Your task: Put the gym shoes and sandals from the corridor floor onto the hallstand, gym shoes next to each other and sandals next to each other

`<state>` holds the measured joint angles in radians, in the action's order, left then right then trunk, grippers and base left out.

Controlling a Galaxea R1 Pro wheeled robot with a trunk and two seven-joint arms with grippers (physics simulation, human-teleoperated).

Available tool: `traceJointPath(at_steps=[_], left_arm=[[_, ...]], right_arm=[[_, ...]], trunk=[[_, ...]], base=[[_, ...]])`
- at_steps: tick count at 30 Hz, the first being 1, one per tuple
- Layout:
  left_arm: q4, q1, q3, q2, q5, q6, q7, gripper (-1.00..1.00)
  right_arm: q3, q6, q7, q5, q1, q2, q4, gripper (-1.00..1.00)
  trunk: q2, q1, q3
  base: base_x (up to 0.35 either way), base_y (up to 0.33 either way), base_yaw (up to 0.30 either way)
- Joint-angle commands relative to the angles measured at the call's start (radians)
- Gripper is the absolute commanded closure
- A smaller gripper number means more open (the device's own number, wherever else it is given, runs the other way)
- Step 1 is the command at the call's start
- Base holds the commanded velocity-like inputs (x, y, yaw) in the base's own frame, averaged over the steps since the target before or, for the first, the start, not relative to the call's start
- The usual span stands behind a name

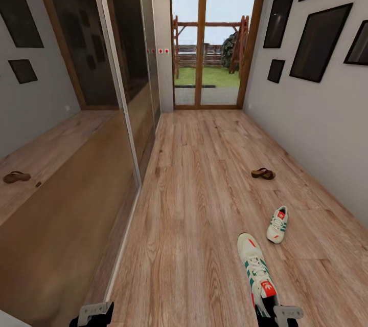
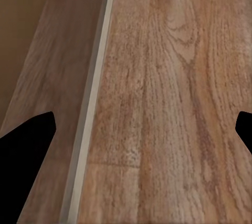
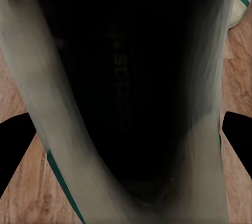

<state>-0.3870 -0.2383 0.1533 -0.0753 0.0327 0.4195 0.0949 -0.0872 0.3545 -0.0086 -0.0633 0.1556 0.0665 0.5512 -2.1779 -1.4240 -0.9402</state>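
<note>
near shoe [image 1: 258, 270] held off floor [image 1: 194, 204] in our right gripper [image 1: 280, 315], far shoe [image 1: 277, 224] just beyond | left claw spread, empty | we judge it light, soft upper, stiff sole; pinch heel collar

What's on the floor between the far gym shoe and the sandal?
Nothing: in the head view only bare wood-plank corridor floor lies between the far gym shoe and the sandal.
</note>
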Motion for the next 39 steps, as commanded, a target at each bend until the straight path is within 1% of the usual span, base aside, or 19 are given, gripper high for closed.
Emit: traceJointPath(at_steps=[1,6,16,23,29,39], left_arm=[[0.000,-0.001,0.011,0.000,0.007,0.002,0.006,-1.00],[0.000,-0.001,0.012,0.000,0.007,0.002,0.006,-1.00],[0.000,-0.001,0.011,0.000,0.007,0.002,0.006,-1.00],[0.000,-0.001,0.011,0.000,0.007,0.002,0.006,-1.00],[0.000,-0.001,0.011,0.000,0.007,0.002,0.006,-1.00],[0.000,-0.001,0.011,0.000,0.007,0.002,0.006,-1.00]], right_arm=[[-0.003,0.003,-0.001,-0.006,0.000,0.000,-0.001,1.00],[-0.003,0.002,-0.001,-0.007,0.001,-0.001,0.000,1.00],[-0.003,0.002,-0.001,-0.006,0.001,0.000,0.000,1.00],[-0.003,0.003,-0.001,-0.006,0.000,0.000,0.000,1.00],[-0.003,0.003,-0.001,-0.006,0.000,0.000,0.000,1.00],[-0.003,0.002,-0.001,-0.006,0.000,0.000,-0.001,1.00]], trunk=[[0.000,0.000,-0.001],[0.000,0.000,-0.001],[0.000,0.000,-0.001],[0.000,0.000,-0.001],[0.000,0.000,-0.001],[0.000,0.000,-0.001]], base=[[0.000,0.000,-0.029],[0.011,0.000,-0.012],[0.141,0.000,-0.002],[0.011,0.000,-0.146],[0.039,0.000,-0.025],[0.238,0.000,-0.001]])
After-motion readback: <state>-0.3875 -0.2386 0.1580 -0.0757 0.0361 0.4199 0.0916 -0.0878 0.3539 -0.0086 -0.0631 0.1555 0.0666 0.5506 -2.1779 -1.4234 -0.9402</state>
